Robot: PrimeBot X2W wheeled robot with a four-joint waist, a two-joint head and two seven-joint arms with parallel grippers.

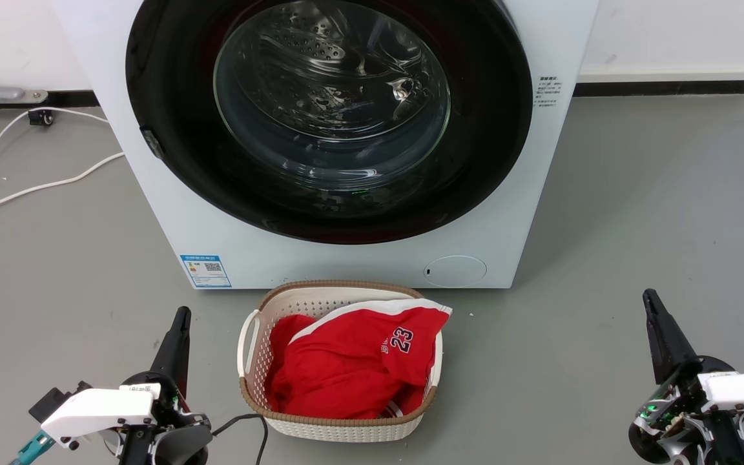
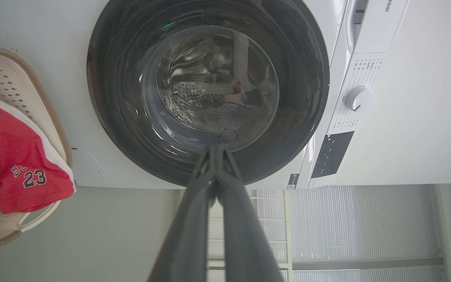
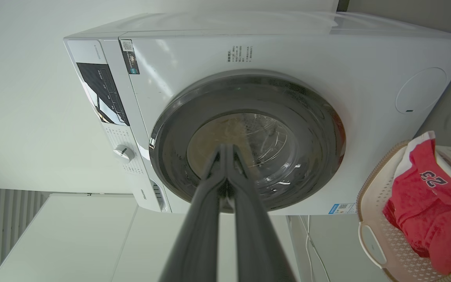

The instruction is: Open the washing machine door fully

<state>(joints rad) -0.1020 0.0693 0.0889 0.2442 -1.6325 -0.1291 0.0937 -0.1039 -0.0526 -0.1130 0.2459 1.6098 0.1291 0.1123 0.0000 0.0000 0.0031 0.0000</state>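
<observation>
The washing machine door (image 1: 495, 116) is a big round glossy black disc with a bulging clear glass centre, lying flat against the white machine front. It also appears as the washing machine door (image 2: 123, 78) in the left wrist view and the washing machine door (image 3: 323, 121) in the right wrist view. A small dark latch (image 1: 152, 143) sits on its left rim. My left gripper (image 1: 181, 314) is low at the lower left, shut and holding nothing, well short of the machine. My right gripper (image 1: 650, 298) stands at the lower right, also shut and holding nothing. The same fingertips meet at left gripper (image 2: 216, 145) and right gripper (image 3: 226, 146).
A white basket with a brown rim (image 1: 252, 336) stands on the grey floor right in front of the machine, between my arms, holding a red jersey (image 1: 352, 361). White cables (image 1: 36, 187) trail on the floor at the left. A round service flap (image 1: 454, 270) is low on the machine.
</observation>
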